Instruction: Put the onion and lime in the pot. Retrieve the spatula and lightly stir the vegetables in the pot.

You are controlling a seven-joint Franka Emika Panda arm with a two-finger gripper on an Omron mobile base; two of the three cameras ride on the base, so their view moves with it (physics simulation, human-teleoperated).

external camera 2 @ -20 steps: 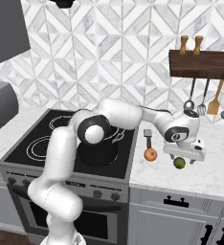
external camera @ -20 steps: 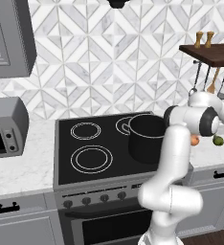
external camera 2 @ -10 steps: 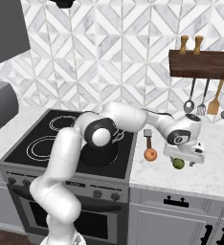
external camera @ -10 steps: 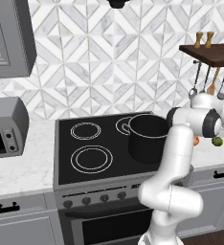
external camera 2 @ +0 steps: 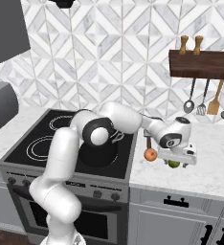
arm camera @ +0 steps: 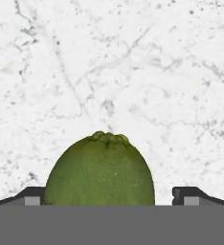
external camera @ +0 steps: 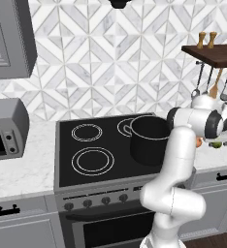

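The green lime lies on the white marble counter, between the two fingertips of my open gripper, which stands right over it. From the right base view, the gripper hangs low over the lime, with the orange-brown onion just left of it on the counter. The dark pot stands on the stove's right front burner, partly behind my arm; its rim shows below the elbow. The onion and the lime peek out beside the wrist. The spatula is in view.
A black cooktop fills the stove to the pot's left. A wooden shelf with two shakers hangs on the wall, with several utensils dangling under it. A grey microwave stands at the far left. The counter edge runs some way in front of the lime.
The hand has sunk slightly toward the lime. The jaws have stayed open, and the onion and the pot have not moved.
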